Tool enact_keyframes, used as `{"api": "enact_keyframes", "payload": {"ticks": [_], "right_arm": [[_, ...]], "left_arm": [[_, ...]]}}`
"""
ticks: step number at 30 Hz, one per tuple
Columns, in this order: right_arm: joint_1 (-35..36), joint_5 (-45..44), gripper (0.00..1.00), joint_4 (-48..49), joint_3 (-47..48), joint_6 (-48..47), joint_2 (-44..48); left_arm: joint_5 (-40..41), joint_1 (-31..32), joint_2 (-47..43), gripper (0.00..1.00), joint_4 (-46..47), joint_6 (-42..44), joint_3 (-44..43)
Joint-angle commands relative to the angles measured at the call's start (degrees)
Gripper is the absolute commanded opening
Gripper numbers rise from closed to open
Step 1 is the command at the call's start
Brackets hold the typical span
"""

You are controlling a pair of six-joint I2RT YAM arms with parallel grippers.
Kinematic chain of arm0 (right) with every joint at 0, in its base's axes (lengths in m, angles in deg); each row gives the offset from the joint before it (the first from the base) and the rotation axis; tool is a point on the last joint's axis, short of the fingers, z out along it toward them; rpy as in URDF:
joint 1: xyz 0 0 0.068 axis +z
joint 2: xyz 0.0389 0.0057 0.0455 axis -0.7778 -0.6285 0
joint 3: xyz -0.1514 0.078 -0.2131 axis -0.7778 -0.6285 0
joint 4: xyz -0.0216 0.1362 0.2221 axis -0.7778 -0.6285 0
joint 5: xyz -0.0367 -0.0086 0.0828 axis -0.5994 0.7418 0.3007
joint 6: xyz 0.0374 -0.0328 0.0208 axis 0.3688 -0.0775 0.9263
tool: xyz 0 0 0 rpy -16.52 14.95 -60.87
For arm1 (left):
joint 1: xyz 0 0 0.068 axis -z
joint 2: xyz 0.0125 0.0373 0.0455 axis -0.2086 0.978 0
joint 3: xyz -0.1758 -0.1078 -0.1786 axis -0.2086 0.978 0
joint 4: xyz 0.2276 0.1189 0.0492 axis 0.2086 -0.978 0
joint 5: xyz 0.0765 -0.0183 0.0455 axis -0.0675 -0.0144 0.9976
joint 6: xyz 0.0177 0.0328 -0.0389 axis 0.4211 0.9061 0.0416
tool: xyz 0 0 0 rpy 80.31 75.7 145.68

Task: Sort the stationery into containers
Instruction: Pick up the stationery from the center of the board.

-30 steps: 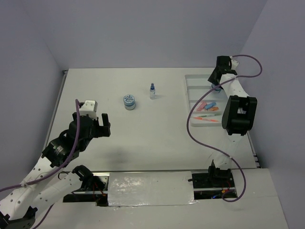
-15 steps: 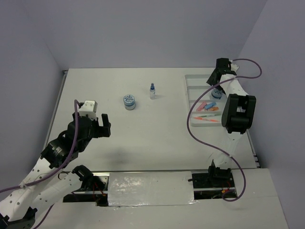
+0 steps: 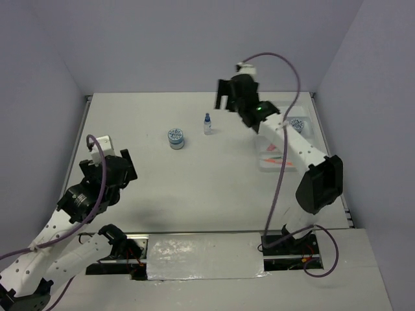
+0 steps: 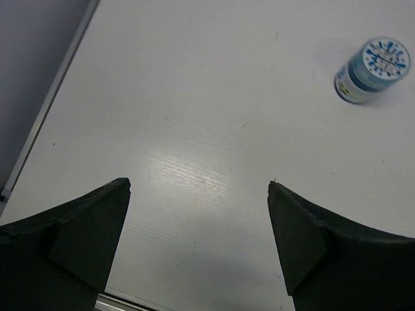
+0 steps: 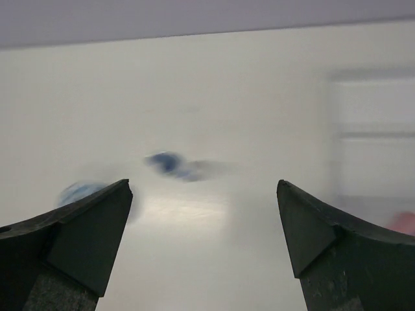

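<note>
- My left gripper (image 4: pixel 198 183) hangs over the near-left part of the counter (image 3: pixel 194 188), jaws spread wide and holding nothing.
- In its wrist view, only bare counter lies between the fingers, and the loose jar (image 4: pixel 373 69) stands well off toward the far right.
- From above, that loose jar (image 3: pixel 175 137) stands upright in the middle of the counter, with the blue-capped bottle (image 3: pixel 207 124) upright near it, toward the far edge.
- My right gripper (image 3: pixel 222 102) is up at the far edge, just beyond the bottle, jaws apart and empty.
- The right wrist view is smeared, showing blue blobs on the counter and the tray with a pink piece at the right.
- The white tray (image 3: pixel 264 165) lies along the right edge, partly hidden by the right arm (image 3: pixel 305 155).
- The second jar (image 3: pixel 297 124) stands in the tray's far part.
- A pink piece (image 3: pixel 268 148) and an orange-red pen (image 3: pixel 272 159) lie at its near end.
</note>
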Motion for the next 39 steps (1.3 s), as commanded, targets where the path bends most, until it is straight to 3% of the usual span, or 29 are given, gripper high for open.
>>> {"api": "enact_keyframes", "payload": {"ticks": [1, 6, 14, 27, 30, 31, 32, 34, 35, 36, 37, 39], "right_arm": [[13.1, 2.1, 1.00, 7.1, -2.8, -5.4, 1.7], [23.9, 5.4, 1.00, 10.0, 7.1, -12.0, -9.3], [26.7, 5.4, 1.00, -1.8, 33.7, -16.1, -33.0], [26.7, 10.3, 1.00, -3.8, 34.0, -14.5, -40.6], [26.7, 11.1, 0.94, -3.8, 33.4, -13.9, -40.6], [26.6, 11.3, 0.87, -3.8, 33.0, -13.7, -40.6], [26.6, 11.2, 0.71, -3.7, 32.7, -13.2, -40.3], [26.7, 10.6, 0.56, -2.6, 31.2, -12.9, -38.6], [26.7, 11.0, 0.39, -2.0, 30.4, -12.7, -37.8], [26.8, 12.1, 0.28, -0.5, 28.8, -12.7, -36.8], [27.2, 13.2, 0.00, 0.5, 28.0, -13.0, -34.0], [27.8, 19.3, 0.00, 5.3, 22.8, -13.3, -29.6]], "left_arm": [[10.5, -1.2, -2.0, 0.99, -6.3, -8.3, -3.0], [4.1, -1.7, -7.4, 0.99, 1.1, -1.5, -0.4], [1.4, -1.8, -7.0, 0.99, 2.5, 1.0, 0.0], [-0.3, -1.8, -7.6, 0.99, 3.6, 2.3, 0.2], [-0.6, -1.8, -7.7, 0.99, 3.8, 2.6, 0.3], [-0.6, -1.8, -7.7, 0.99, 3.8, 2.7, 0.3], [-0.7, -1.8, -7.7, 0.99, 3.8, 2.7, 0.4], [-0.8, -1.8, -7.8, 0.99, 3.8, 2.8, 0.4], [-0.9, -1.8, -7.9, 0.99, 3.9, 2.9, 0.5], [-1.0, -1.8, -8.0, 0.99, 4.0, 2.9, 0.5], [-1.1, -1.8, -8.0, 0.99, 4.2, 3.1, 0.5], [-1.2, -1.8, -8.1, 0.99, 4.2, 3.2, 0.5]]}}
